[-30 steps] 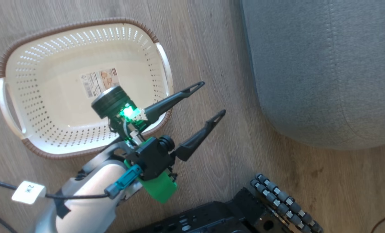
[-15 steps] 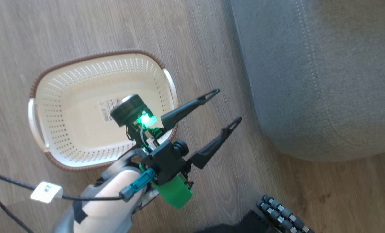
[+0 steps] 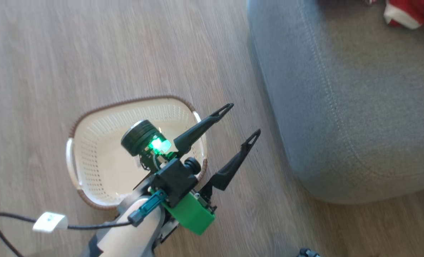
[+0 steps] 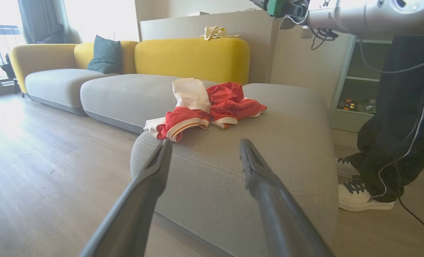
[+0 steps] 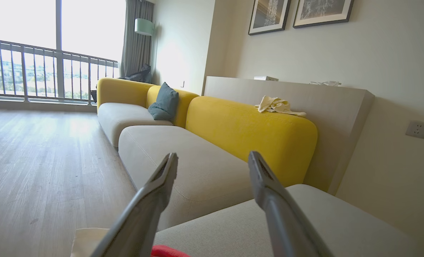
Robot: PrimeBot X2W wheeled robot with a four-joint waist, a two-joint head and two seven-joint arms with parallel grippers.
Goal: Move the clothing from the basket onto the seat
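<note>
Between basket and seat, left end effector spread wide, empty

One basket, one heap of clothing, two tools.
Pieces in the heap cannot be counted. The left tool and right tool have two fingers each. The seat is one of three grey cushions, with three yellow backs, one teal pillow, two framed pictures, two white shoes.

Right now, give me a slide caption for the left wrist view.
Open left end effector faces the grey seat, red-and-white clothing heaped on it, a person's shoe alongside.
</note>
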